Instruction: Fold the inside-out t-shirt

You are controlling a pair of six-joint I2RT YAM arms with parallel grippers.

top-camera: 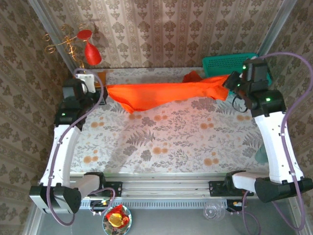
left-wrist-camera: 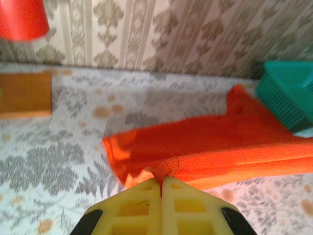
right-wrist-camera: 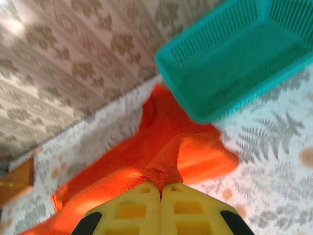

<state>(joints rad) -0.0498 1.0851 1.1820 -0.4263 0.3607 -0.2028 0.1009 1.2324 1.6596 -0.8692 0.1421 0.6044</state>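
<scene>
The bright orange-red t-shirt hangs stretched in a long band across the far side of the table, held up at both ends. My left gripper is shut on its left end, and in the left wrist view a pinch of cloth sits between the yellow jaws of that gripper. At the right end my right gripper is shut on the cloth, with a bunched fold of the t-shirt rising from the closed gripper. The lower part of the t-shirt sags onto the table.
A teal mesh basket stands at the back right, close to the right gripper, and appears again as the basket. A flat orange-brown wooden block lies at the back left. A red ornament on a gold stand stands by the back wall.
</scene>
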